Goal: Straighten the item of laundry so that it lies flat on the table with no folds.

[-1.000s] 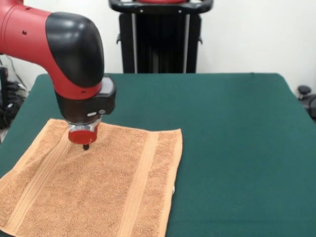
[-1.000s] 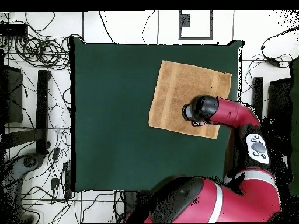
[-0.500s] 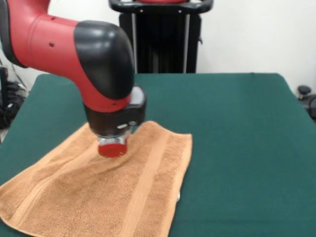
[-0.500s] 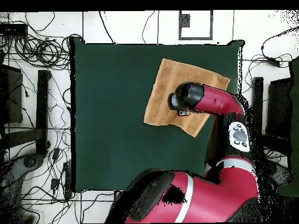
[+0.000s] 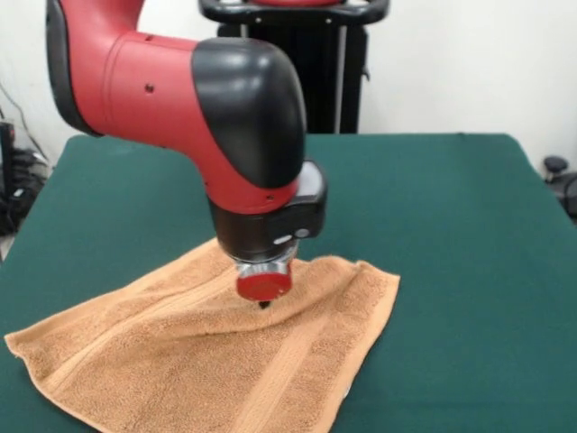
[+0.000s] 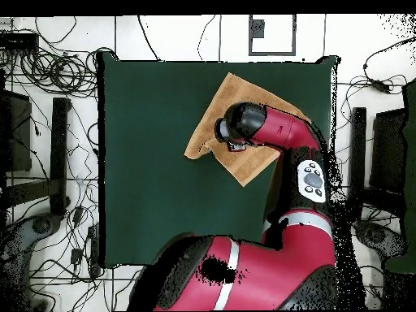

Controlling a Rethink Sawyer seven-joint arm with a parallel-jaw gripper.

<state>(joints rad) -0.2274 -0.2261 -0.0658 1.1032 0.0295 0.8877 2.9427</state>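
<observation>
- The tool [image 5: 263, 304] points straight down with its tip on the towel [image 5: 180, 361]; I cannot tell whether it is spread or pinching the cloth.
- The cloth rises in small wrinkles around the tip.
- The towel lies turned at an angle on the green desk [image 5: 451, 225], one corner pointing toward the desk's middle.
- From overhead, the arm [image 6: 276, 134] covers part of the towel [image 6: 211, 122], which sits near one desk [image 6: 146, 179] edge.

No text, label, brand, number or sign can be read in either view: none on the red and black robot arm [image 5: 180, 99], none on the light orange-tan terry-cloth towel [image 5: 180, 361], none on the dark green felt worktop [image 5: 451, 225].
</observation>
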